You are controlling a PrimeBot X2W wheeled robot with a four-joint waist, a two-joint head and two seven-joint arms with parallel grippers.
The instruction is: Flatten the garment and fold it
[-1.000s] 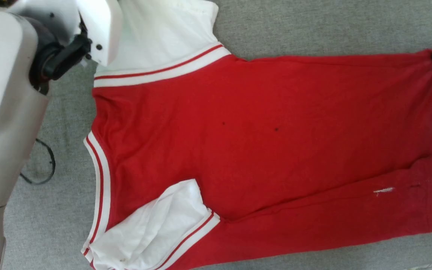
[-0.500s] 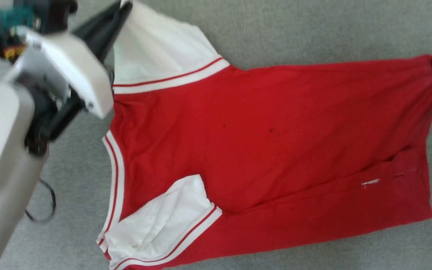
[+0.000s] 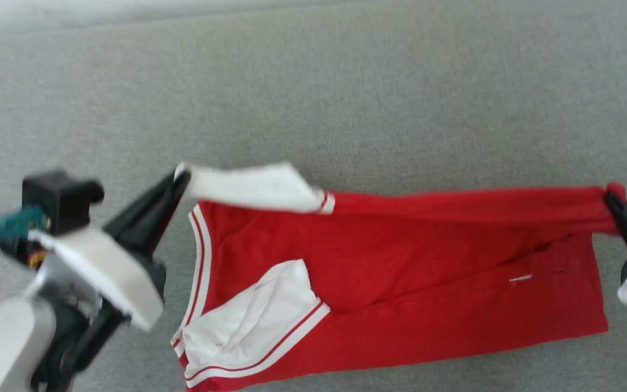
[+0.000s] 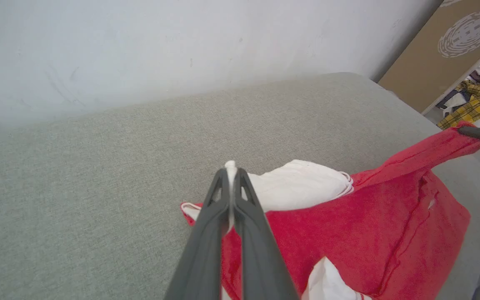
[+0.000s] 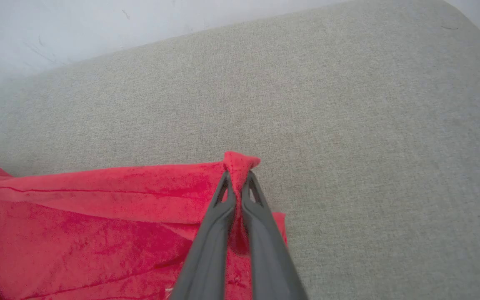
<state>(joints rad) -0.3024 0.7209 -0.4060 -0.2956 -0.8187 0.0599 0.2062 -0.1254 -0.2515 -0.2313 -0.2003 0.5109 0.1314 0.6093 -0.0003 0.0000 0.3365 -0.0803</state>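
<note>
Left gripper (image 3: 177,179): fingers pinched shut on the white sleeve (image 3: 253,188) tip. Garment (image 3: 400,272): far edge raised taut between both grips, near half resting on the grey fabric surface (image 3: 346,98), apparently for folding over. Right gripper (image 3: 611,197): fingers clamped on the red hem corner (image 5: 240,160).

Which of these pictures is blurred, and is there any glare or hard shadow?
Head view: blurred overall, worst on the left end effector; the shirt has soft edges. Left wrist view: sharp, but the wall looks washed out. Right wrist view: sharp, the grey surface shows its weave; light even, no hard shadows.
</note>
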